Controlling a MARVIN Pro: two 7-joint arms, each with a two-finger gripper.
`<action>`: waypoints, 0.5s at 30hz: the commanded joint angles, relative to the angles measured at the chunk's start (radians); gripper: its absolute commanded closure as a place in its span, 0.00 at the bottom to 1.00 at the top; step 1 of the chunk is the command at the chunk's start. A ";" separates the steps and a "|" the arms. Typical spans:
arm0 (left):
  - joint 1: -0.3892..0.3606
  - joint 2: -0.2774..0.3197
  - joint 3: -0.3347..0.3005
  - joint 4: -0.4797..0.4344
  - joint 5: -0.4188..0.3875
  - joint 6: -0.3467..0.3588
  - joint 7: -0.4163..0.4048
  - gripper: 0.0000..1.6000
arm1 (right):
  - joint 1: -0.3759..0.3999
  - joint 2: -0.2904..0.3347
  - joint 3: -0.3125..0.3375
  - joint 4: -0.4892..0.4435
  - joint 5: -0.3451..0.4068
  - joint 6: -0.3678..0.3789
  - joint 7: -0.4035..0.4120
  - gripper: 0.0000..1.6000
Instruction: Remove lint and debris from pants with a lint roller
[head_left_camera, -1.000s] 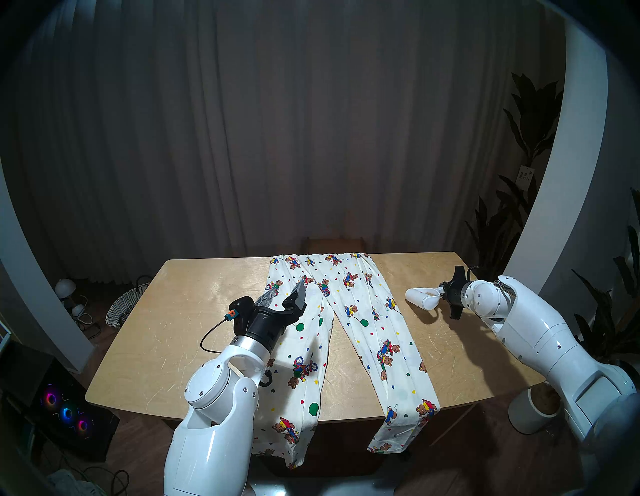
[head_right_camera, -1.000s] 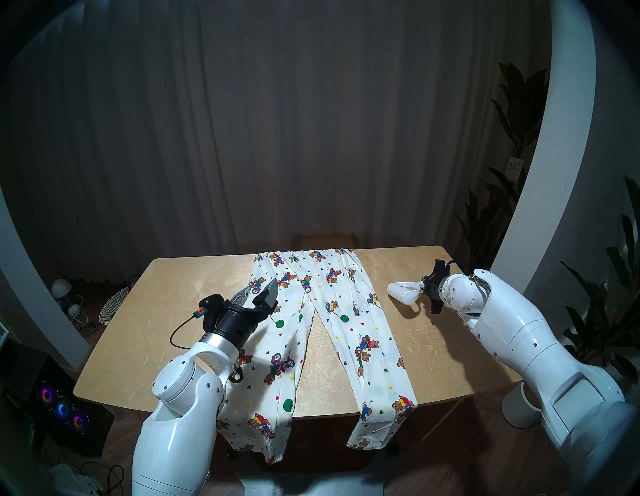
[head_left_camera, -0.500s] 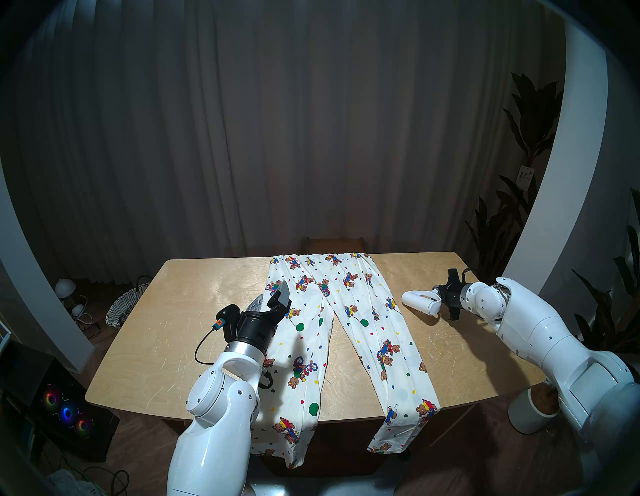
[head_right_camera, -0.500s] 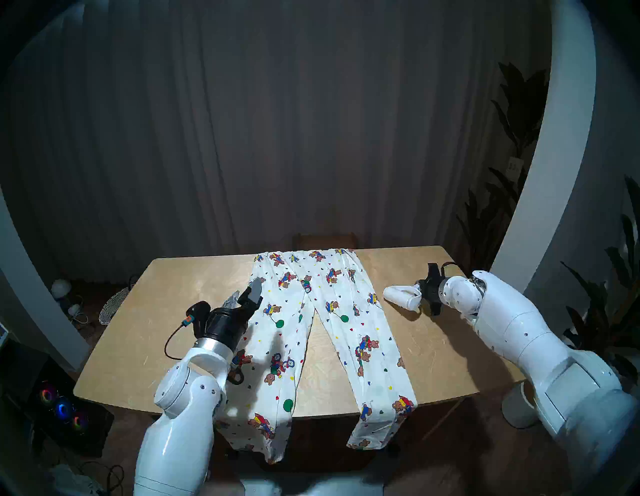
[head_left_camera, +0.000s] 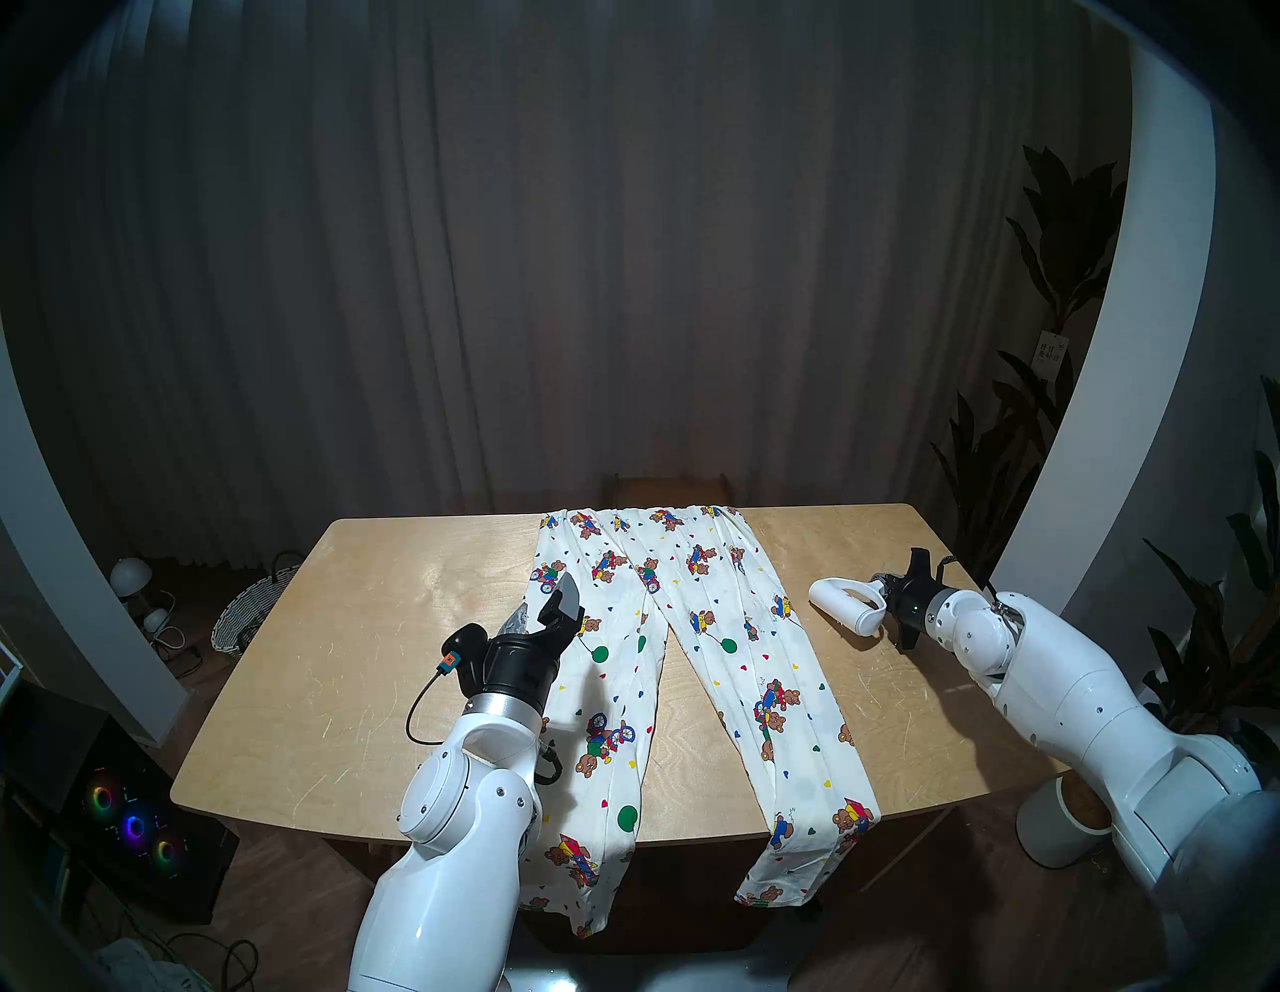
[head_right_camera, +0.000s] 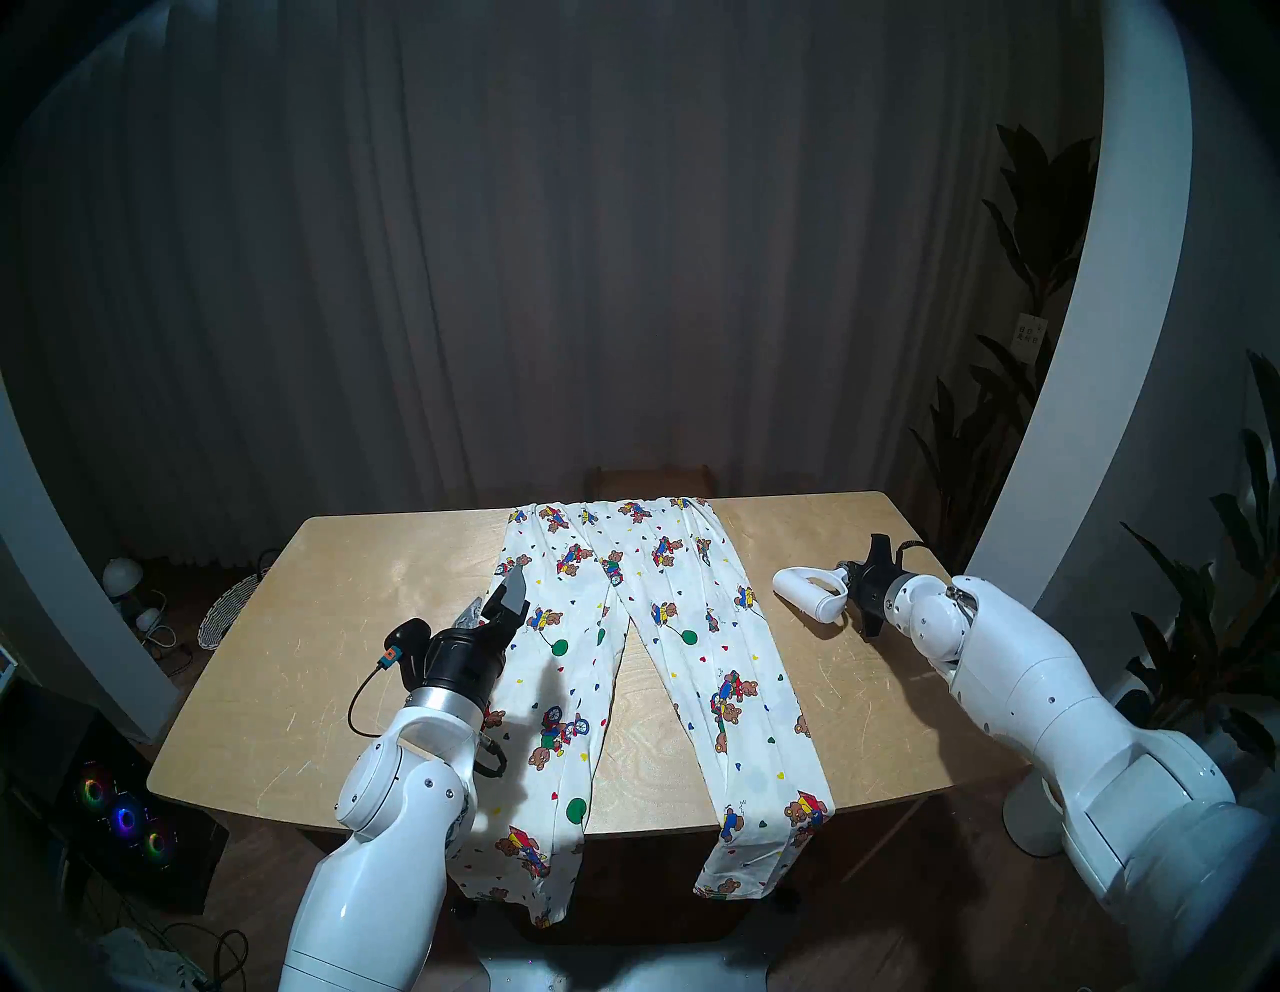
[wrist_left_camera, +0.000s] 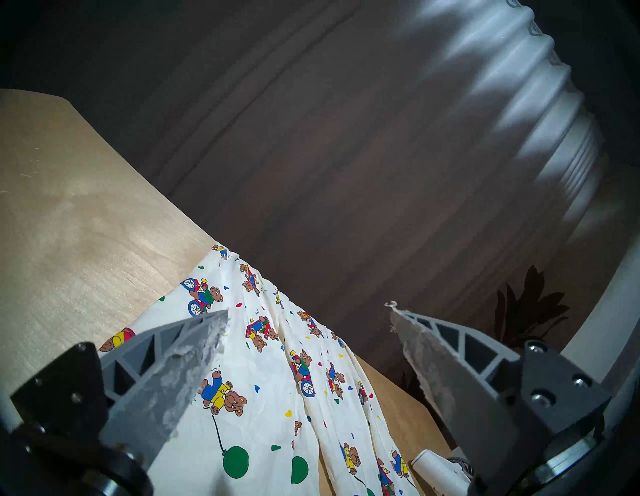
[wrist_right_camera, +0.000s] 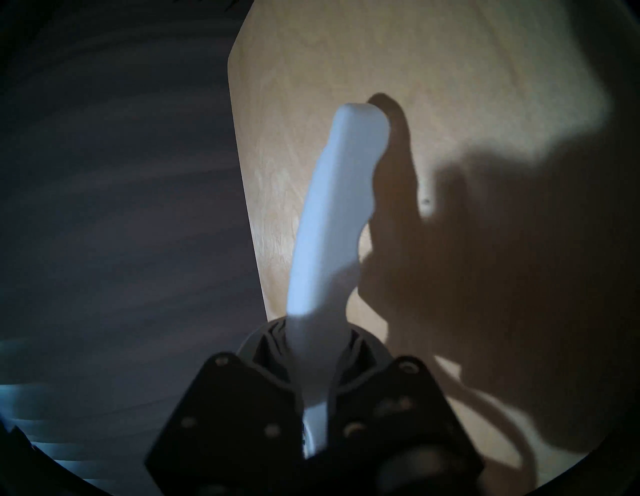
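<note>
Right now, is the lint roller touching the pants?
Apart. The head stereo left view shows bare table between the lint roller, clamped in the right gripper, and the nearest edge of the pants.

From my station the room reads dim, with a dark curtain (head_left_camera: 623, 277) behind and light falling from above onto the table (head_left_camera: 346, 623), where I see soft shadows of both arms. All four views carry a black fisheye rim and bowed edges; both head views are sharp at centre. My right wrist view is dark and soft, the lint roller (wrist_right_camera: 332, 214) pale and casting a broad shadow, while the left wrist view shows streaked curtain folds.
</note>
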 joint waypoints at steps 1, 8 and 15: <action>-0.050 -0.005 0.002 0.005 -0.003 -0.006 -0.006 0.00 | -0.113 0.002 -0.003 -0.057 0.082 -0.056 0.033 1.00; -0.070 0.007 0.008 0.020 0.000 0.003 0.002 0.00 | -0.172 0.053 0.007 -0.150 0.125 -0.166 0.100 1.00; -0.081 0.009 0.007 0.034 -0.008 0.009 0.005 0.00 | -0.232 0.094 0.024 -0.280 0.134 -0.276 0.123 1.00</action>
